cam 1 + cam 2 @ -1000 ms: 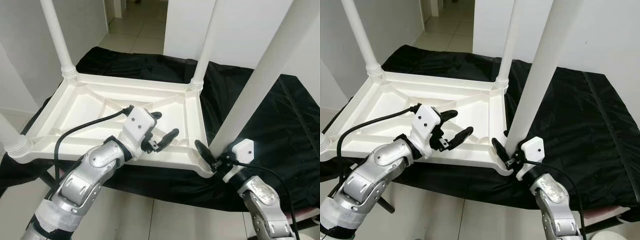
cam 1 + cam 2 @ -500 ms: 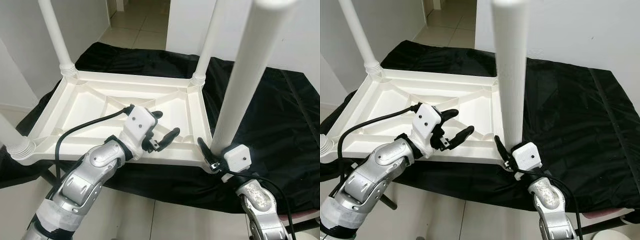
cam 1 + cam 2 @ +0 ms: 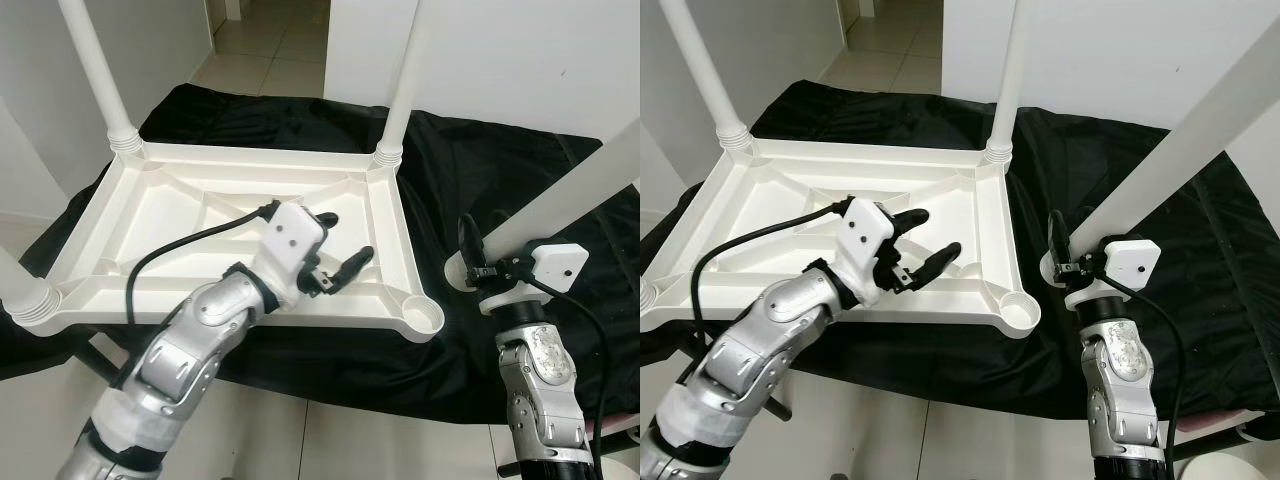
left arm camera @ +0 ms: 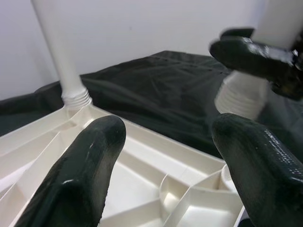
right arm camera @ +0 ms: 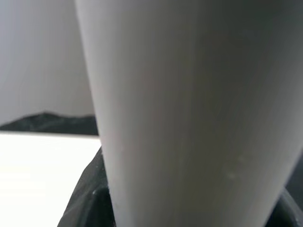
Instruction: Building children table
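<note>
On the black-draped bench (image 3: 560,170), white plastic tabletop (image 3: 190,215) lies upside down, ribbed underside up. Three legs stand screwed into corner sockets: far-left leg (image 3: 95,75), far-right leg (image 3: 405,85), near-left leg (image 3: 20,285). Near-right corner socket (image 3: 424,316) is bare. Right tool (image 3: 490,265) grips the fourth leg (image 3: 575,190) close to its threaded end, leg tilted, its end just beside the bare socket, over the cloth. Left tool (image 3: 337,250) hovers above the tabletop's ribs, fingers (image 4: 85,165) spread apart, holding nothing.
</note>
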Available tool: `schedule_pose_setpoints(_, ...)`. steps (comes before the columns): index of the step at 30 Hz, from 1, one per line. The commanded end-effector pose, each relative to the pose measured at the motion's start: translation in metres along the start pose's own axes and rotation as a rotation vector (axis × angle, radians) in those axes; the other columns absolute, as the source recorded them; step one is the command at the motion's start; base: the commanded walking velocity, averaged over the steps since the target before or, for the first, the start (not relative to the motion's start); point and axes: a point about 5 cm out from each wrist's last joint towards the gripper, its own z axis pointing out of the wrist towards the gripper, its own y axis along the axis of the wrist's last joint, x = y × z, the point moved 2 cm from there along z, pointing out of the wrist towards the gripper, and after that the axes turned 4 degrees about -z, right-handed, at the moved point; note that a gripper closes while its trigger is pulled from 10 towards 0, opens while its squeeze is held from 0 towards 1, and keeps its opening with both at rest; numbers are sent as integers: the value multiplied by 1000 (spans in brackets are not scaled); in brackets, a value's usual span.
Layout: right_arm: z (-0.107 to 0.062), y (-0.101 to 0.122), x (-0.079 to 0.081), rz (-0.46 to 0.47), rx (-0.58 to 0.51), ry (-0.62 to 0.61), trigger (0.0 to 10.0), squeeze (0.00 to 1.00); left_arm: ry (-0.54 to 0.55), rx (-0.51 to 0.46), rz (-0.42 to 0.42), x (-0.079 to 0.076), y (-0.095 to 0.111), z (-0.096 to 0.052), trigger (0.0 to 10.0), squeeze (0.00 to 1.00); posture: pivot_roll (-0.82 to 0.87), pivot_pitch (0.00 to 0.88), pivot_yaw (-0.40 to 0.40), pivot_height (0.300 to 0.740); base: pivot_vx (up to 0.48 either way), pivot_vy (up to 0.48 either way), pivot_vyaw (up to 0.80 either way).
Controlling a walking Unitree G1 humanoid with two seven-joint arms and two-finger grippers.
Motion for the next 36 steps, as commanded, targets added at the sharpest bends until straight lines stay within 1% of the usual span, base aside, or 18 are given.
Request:
schedule_pose_setpoints(1, 5, 0, -5, -22, 38, 11, 10000, 0, -86, -11, 6, -7, 2, 4, 10000, 0, -32, 39, -40, 740, 0, 0, 0)
schedule_pose_setpoints(2, 8, -10, -8, -47, 122, 29, 10000, 0, -107, -22, -16, -8, 5, 7, 10000, 0, -35, 36, -41, 740, 0, 0, 0)
schedule_pose_setpoints(3, 8, -10, -8, -47, 122, 29, 10000, 0, -107, -22, -16, -8, 5, 7, 10000, 0, -35, 36, -41, 740, 0, 0, 0)
schedule_pose_setpoints(4, 10, -21, -11, -70, 211, 46, 10000, 0, -127, -31, -32, -9, 7, 10, 10000, 0, -35, 36, -41, 740, 0, 0, 0)
schedule_pose_setpoints(5, 10, -21, -11, -70, 211, 46, 10000, 0, -127, -31, -32, -9, 7, 10, 10000, 0, -35, 36, -41, 740, 0, 0, 0)
schedule_pose_setpoints(6, 10, -28, -14, -112, 272, 64, 10000, 0, -148, -34, -54, -10, 8, 12, 10000, 357, -36, 32, -39, 740, 0, 0, 0)
schedule_pose_setpoints(7, 10, -28, -14, -112, 272, 64, 10000, 0, -148, -34, -54, -10, 8, 12, 10000, 357, -36, 32, -39, 740, 0, 0, 0)
schedule_pose_setpoints(8, 10, -34, -15, -115, 322, 100, 10000, 0, -177, -48, -87, -11, 13, 15, 10000, 1000, -35, 31, -41, 740, 0, 0, 0)
schedule_pose_setpoints(10, 12, -39, -10, -96, 393, 212, 10000, 0, -259, -72, -109, -16, 25, 22, 10000, 1000, -32, 25, -39, 740, 0, 0, 0)
schedule_pose_setpoints(13, 15, -37, -4, -69, 405, 288, 10000, 0, -311, -70, -91, -21, 31, 28, 10000, 1000, -33, 18, -38, 740, 0, 0, 0)
schedule_pose_setpoints(14, 19, -31, 0, -33, 385, 322, 10000, 0, -345, -55, -102, -25, 33, 31, 10000, 0, -33, 16, -39, 740, 0, 0, 0)
schedule_pose_setpoints(18, 31, -13, 7, 30, 324, 423, 10000, 0, -453, -63, -156, -32, 43, 36, 10000, 0, -32, 2, -46, 740, 0, 0, 0)
schedule_pose_setpoints(20, 31, -13, 7, 30, 324, 423, 10000, 0, -453, -63, -156, -32, 43, 36, 10000, 0, -32, 2, -46, 740, 0, 0, 0)
schedule_pose_setpoints(22, 37, -4, 11, 20, 307, 542, 10000, 0, -515, -82, -189, -31, 54, 42, 10000, 0, -38, 0, -52, 740, 0, 0, 0)
schedule_pose_setpoints(24, 37, -4, 11, 20, 307, 542, 10000, 0, -515, -82, -189, -31, 54, 42, 10000, 0, -38, 0, -52, 740, 0, 0, 0)
schedule_pose_setpoints(26, 40, 1, 16, 13, 314, 666, 10000, 0, -591, -104, -235, -31, 66, 45, 10000, 0, -38, 0, -57, 740, 0, 0, 0)
schedule_pose_setpoints(34, 37, 6, 28, 33, 328, 859, 10000, 0, -693, -136, -280, -29, 83, 45, 10000, 0, -28, 0, -62, 740, 0, 0, 0)
schedule_pose_setpoints(36, 33, 4, 32, 56, 370, 925, 10000, 0, -752, -156, -300, -29, 94, 41, 10000, 0, -26, 0, -63, 740, 0, 0, 0)
